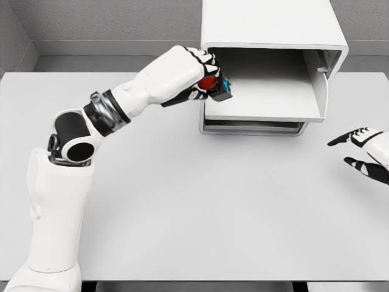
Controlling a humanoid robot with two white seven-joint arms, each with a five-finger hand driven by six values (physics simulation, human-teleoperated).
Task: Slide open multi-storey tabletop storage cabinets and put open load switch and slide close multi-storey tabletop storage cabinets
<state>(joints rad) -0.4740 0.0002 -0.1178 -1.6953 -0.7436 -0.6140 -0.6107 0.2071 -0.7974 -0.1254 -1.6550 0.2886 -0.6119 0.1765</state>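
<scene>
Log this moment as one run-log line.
left hand: holds load switch at cabinet opening | drawer: open | right hand: open, idle at right edge

You find no text, label, brand, number or sign that can be read here. The load switch [214, 85] in the left hand [196, 72] shows only red, blue and black colour, and the cabinet [273, 36] just beside that hand has plain white walls with no marking.
</scene>
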